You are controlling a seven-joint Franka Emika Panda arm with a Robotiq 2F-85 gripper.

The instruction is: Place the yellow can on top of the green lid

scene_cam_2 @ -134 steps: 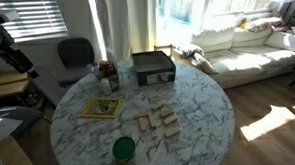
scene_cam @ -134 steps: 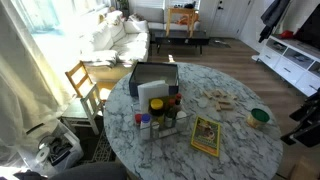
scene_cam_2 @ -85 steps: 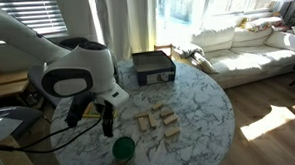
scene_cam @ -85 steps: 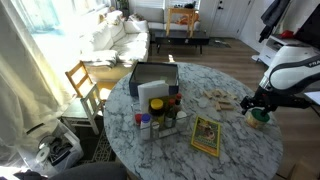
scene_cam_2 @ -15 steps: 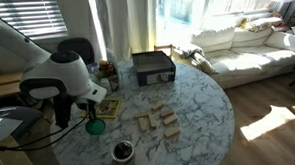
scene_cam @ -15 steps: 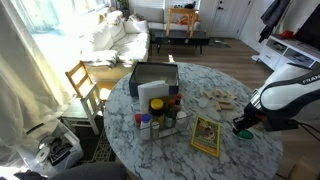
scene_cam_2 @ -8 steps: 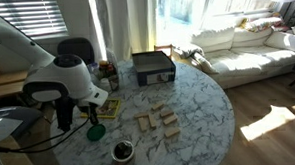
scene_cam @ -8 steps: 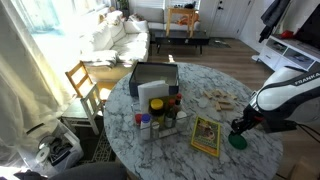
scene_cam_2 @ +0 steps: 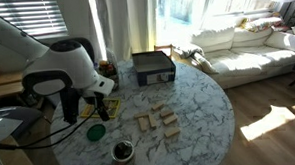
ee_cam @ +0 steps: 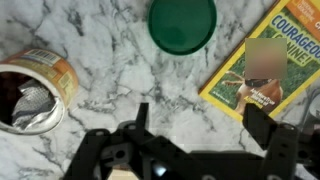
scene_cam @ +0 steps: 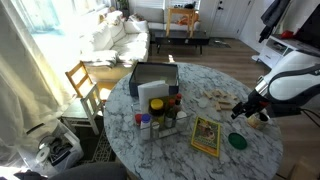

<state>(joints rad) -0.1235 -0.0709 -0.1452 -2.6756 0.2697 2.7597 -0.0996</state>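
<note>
The yellow can (ee_cam: 35,90) stands open on the marble table, with dark contents and crumpled silver foil inside; it also shows near the table edge in an exterior view (scene_cam_2: 122,152). The green lid (ee_cam: 182,22) lies flat on the table apart from the can, next to the yellow-green booklet (ee_cam: 270,60). The lid shows in both exterior views (scene_cam: 238,141) (scene_cam_2: 94,132). My gripper (ee_cam: 200,120) is open and empty, hovering above bare marble between the can and the booklet, a little above the lid (scene_cam_2: 89,113) (scene_cam: 245,108).
Wooden blocks (scene_cam_2: 157,122) lie mid-table. A black box (scene_cam_2: 153,67) and a cluster of bottles and jars (scene_cam: 160,112) stand further in. A wooden chair (scene_cam: 84,84) is beside the round table (scene_cam_2: 203,100), whose edge is close to the can.
The gripper set the green lid down on the table by the booklet, let it go, opened and rose away from it. The can has not moved.
</note>
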